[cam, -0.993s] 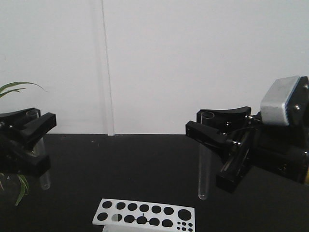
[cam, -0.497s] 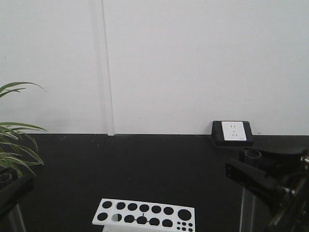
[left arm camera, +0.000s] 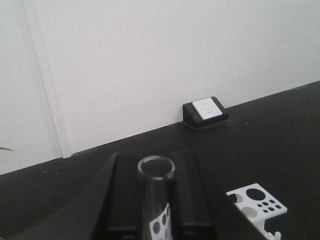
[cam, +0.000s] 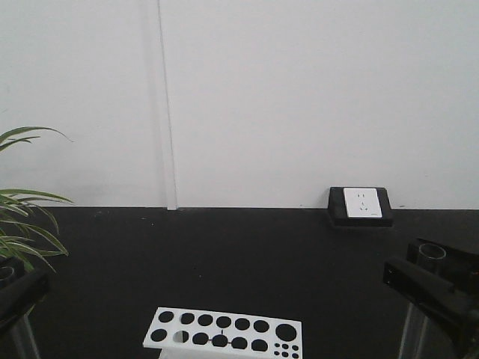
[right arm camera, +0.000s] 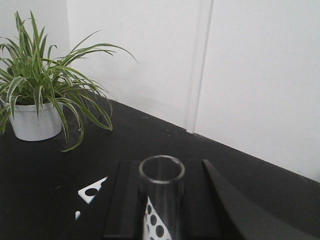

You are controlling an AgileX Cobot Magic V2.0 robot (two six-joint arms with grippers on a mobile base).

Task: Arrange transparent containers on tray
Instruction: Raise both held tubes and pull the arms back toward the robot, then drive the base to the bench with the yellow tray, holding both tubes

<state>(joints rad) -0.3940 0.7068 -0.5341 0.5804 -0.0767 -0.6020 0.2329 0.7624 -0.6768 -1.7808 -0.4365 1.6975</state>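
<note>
Each gripper holds one clear glass test tube upright, rim up. In the left wrist view my left gripper (left arm camera: 157, 165) is shut on a test tube (left arm camera: 157, 200), a black finger (left arm camera: 126, 200) pressing each side. In the right wrist view my right gripper (right arm camera: 162, 166) is shut on the other test tube (right arm camera: 161, 202). In the front view the left gripper (cam: 21, 293) and its tube (cam: 27, 338) sit at the bottom left corner. The right gripper (cam: 432, 290) and its tube (cam: 413, 333) are at the bottom right. The yellow tray is out of view.
A white test tube rack (cam: 224, 330) with round holes stands at the front middle of the black table (cam: 224, 254). A wall socket box (cam: 361, 204) sits at the back right. A potted spider plant (right arm camera: 35, 85) stands at the left.
Both arms have moved outward, each carrying its tube. The right gripper's move to the right uncovered the socket box.
</note>
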